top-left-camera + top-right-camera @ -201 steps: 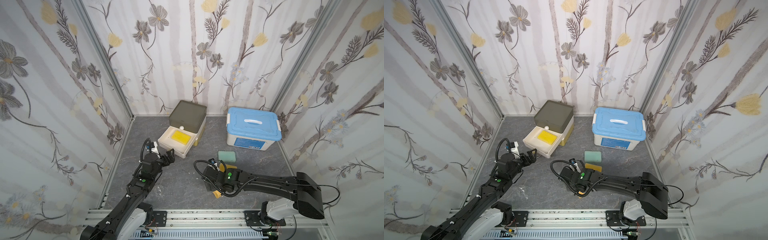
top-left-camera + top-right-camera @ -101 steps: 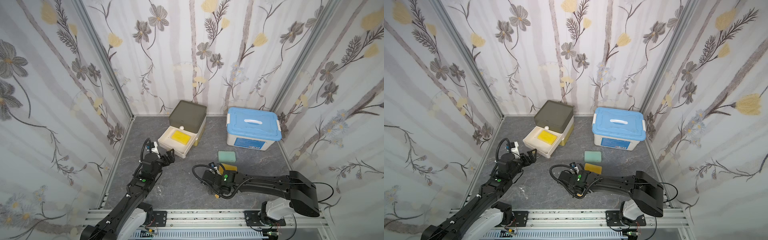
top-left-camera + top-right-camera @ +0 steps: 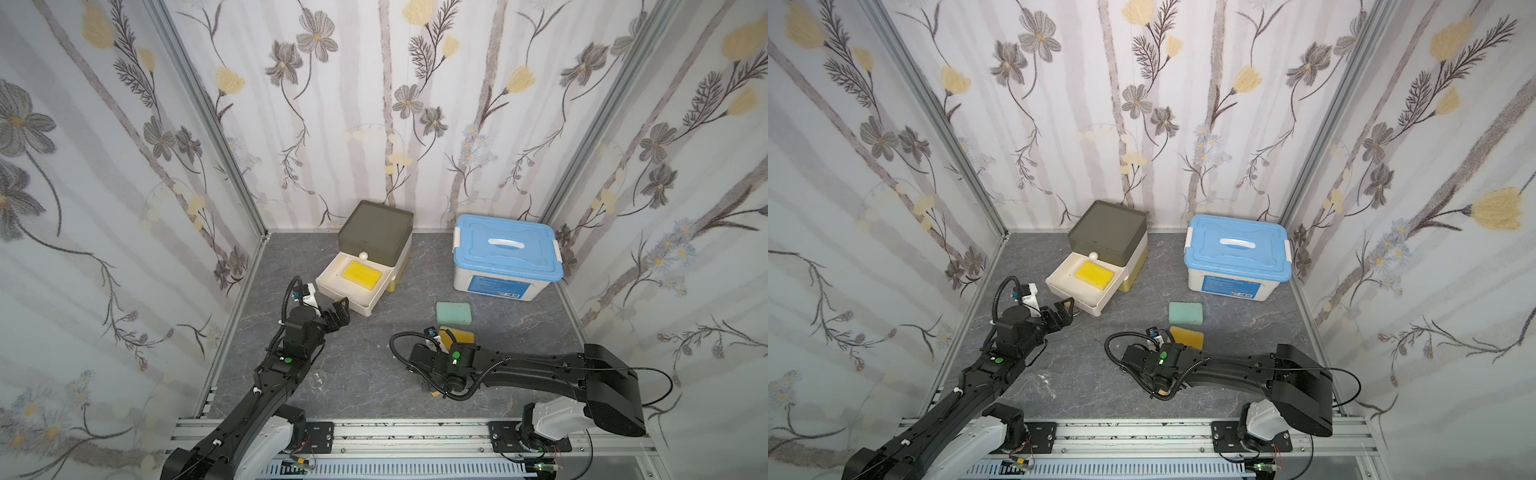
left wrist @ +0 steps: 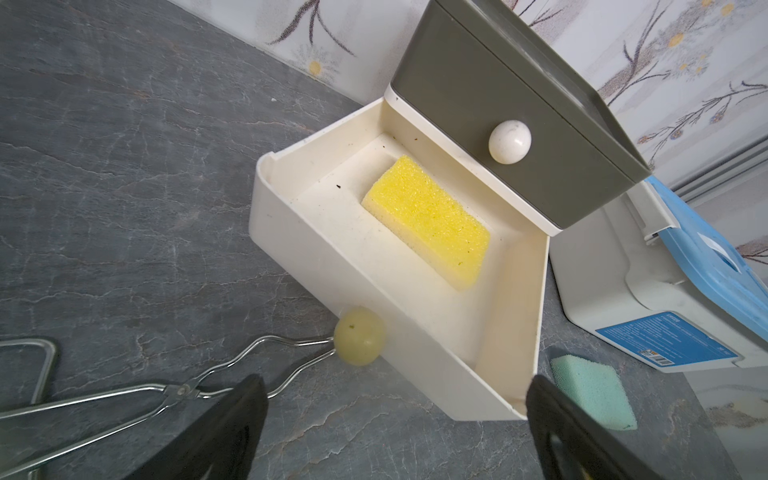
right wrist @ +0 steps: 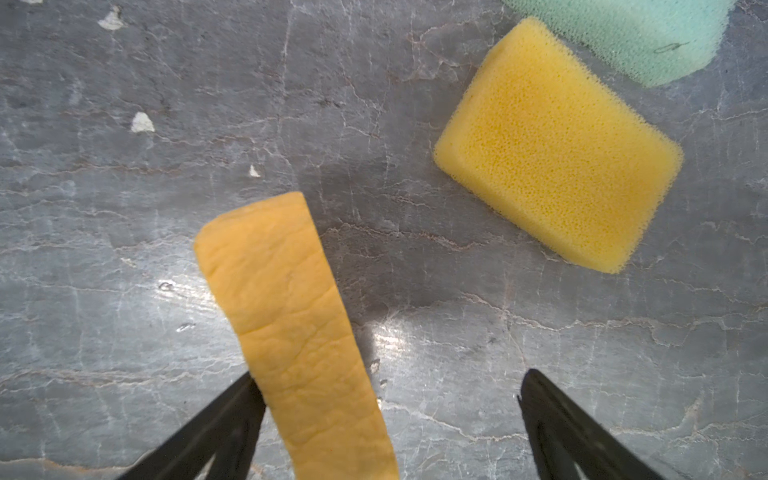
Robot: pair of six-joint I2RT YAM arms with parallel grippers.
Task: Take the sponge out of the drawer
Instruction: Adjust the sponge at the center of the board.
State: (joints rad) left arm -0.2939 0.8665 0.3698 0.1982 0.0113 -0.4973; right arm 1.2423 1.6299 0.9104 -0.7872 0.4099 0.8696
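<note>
Sponge [image 4: 428, 226]: bright yellow, lying flat in the open white drawer [image 4: 374, 291], toward its rear, just under the closed grey drawer's knob [image 4: 509, 142]. Its long axis runs parallel to the drawer's front wall. In a top view [image 3: 361, 274] one short end points toward the desk's left edge, the other toward the right.

The drawer unit [image 3: 376, 226] stands at the desk's [image 3: 365, 365] back edge, left of middle.

Your left gripper [image 4: 395, 378]: fingers spread wide, nothing between them, just in front of the drawer's front wall and its knob [image 4: 359, 336]. Metal tongs [image 4: 166, 390] lie beside it.

Your right gripper [image 5: 386, 386]: fingers spread. A thin orange strip [image 5: 291, 324] leans on one finger and is not pinched. An orange sponge [image 5: 557, 145] and a green sponge [image 3: 453, 312] lie nearby.

The blue-lidded box [image 3: 507, 249] carries a blue label [image 3: 494, 286] whose print is too small to read.
</note>
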